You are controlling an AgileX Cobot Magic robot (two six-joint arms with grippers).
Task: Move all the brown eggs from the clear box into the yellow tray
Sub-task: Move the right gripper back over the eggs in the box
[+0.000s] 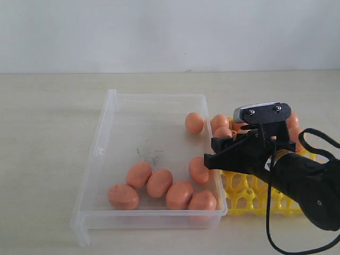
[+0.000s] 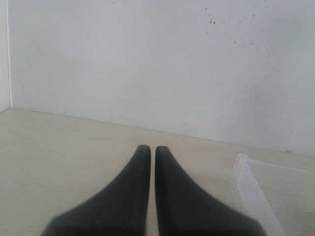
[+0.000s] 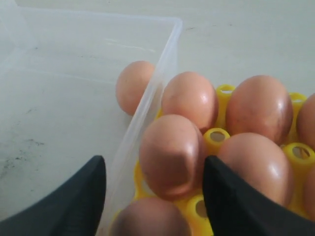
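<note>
Right gripper [image 1: 213,151], exterior view: found low over tray [image 1: 241,199], at the edge beside box [image 1: 104,133], fingers spread. Counted seven eggs [image 1: 159,183] in box: one near the far wall, six toward the near end. Noted more eggs seated in tray, partly hidden behind the arm; count not possible.

Left wrist view: left gripper [image 2: 148,150] idle over bare table [image 2: 49,147], fingers together, holding nothing.

Right wrist view: fingers [image 3: 74,201] apart either side of one seated egg, with the box wall between that egg and one finger. Judged not gripped.

Handling: judged light, rigid, smooth, brittle. Advise taking hold across the widest middle, pads flat, closing gently. Avoid the ends; avoid knocking neighbours.
</note>
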